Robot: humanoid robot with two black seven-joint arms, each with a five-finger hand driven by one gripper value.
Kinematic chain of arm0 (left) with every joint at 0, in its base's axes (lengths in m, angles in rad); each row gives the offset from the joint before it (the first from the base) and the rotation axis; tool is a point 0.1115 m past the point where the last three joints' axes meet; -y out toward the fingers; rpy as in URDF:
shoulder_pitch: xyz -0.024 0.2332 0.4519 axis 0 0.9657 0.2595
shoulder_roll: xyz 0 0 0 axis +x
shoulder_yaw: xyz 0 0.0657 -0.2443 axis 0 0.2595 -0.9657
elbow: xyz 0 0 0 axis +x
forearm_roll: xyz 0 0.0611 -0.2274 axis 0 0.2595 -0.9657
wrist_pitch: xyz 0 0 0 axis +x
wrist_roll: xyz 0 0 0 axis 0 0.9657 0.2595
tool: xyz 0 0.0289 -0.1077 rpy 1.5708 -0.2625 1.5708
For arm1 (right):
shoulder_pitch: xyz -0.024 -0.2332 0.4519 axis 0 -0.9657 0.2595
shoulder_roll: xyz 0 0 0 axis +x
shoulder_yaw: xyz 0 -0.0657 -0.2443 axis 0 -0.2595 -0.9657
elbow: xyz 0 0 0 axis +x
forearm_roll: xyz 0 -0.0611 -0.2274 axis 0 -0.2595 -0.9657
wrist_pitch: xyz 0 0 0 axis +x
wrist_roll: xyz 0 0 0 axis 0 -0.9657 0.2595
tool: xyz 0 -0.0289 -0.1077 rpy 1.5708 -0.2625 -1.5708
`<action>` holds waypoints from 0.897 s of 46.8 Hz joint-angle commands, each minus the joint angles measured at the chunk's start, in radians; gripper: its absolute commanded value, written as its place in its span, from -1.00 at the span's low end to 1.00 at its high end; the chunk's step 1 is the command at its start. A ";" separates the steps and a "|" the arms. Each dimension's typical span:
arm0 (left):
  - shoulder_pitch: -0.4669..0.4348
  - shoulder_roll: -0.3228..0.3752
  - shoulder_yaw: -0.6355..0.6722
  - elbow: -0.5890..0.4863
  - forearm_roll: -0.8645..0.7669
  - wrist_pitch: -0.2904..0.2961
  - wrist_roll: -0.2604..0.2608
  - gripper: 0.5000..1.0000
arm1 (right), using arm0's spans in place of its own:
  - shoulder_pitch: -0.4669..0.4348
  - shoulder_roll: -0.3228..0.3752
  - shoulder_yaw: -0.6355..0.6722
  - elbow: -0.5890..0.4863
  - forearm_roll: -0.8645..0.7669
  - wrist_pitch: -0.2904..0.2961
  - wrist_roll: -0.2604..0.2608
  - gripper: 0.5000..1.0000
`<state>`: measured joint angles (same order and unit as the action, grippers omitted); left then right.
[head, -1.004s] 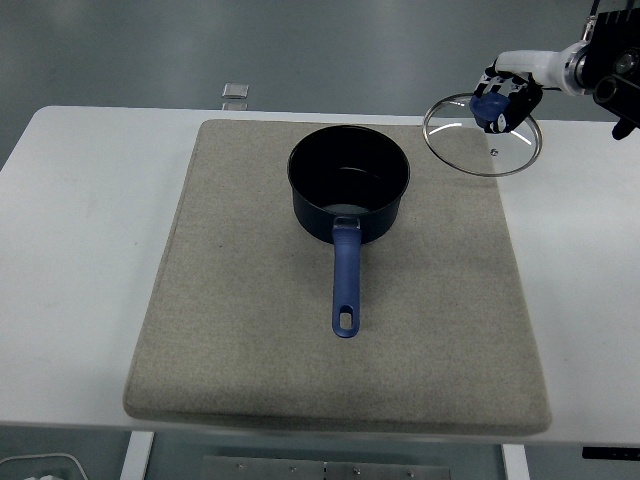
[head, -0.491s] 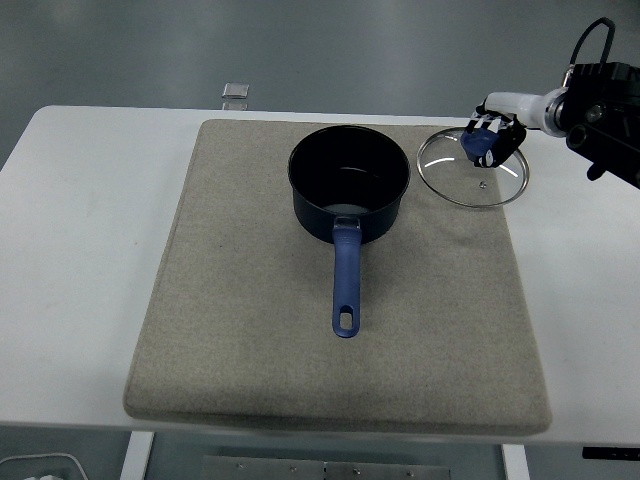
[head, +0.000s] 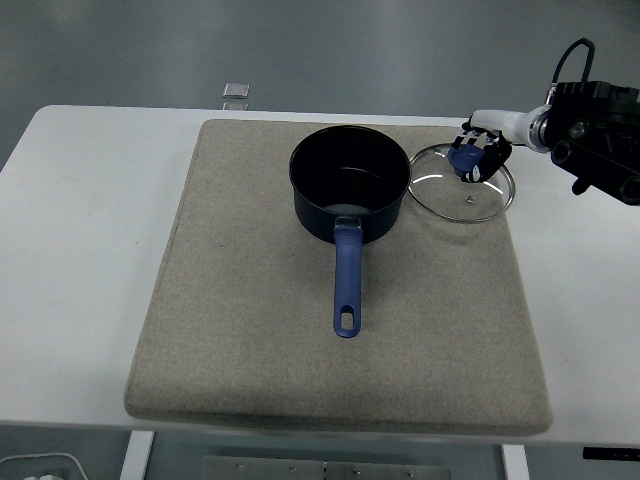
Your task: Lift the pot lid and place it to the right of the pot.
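Observation:
A dark blue pot [head: 349,182] with a blue handle pointing toward the near edge stands uncovered on the beige mat [head: 250,330]. Just to its right a round glass lid [head: 462,184] with a metal rim lies low over the mat, close to the pot's side. My right hand [head: 476,155] reaches in from the right edge and is shut on the lid's blue knob. Whether the lid rests flat on the mat I cannot tell. The left arm is out of view.
The mat lies on a white table [head: 70,230]. A small clear square object [head: 236,91] sits at the table's far edge. A black cable loops above my right forearm [head: 600,125].
My right hand has carried the lid down and leftward, from high above the table's right part to just beside the pot on the mat.

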<state>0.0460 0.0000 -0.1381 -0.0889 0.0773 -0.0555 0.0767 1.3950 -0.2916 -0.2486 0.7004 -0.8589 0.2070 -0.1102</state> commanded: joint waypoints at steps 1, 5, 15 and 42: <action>0.000 0.000 0.000 0.000 0.001 0.000 0.000 1.00 | 0.002 -0.001 0.000 0.007 0.000 0.002 0.004 -0.01; 0.000 0.000 0.000 0.000 -0.001 0.000 0.000 1.00 | 0.002 -0.001 0.000 0.010 0.000 0.006 0.006 0.28; 0.000 0.000 0.000 0.000 0.001 0.000 0.000 1.00 | 0.009 -0.001 0.002 0.010 0.000 0.009 0.007 0.59; 0.000 0.000 0.000 0.000 -0.001 0.000 0.000 1.00 | 0.027 -0.023 0.146 0.036 0.253 0.060 0.069 0.69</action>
<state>0.0461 0.0000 -0.1381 -0.0886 0.0777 -0.0561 0.0767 1.4252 -0.3142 -0.1155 0.7364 -0.6742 0.2661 -0.0422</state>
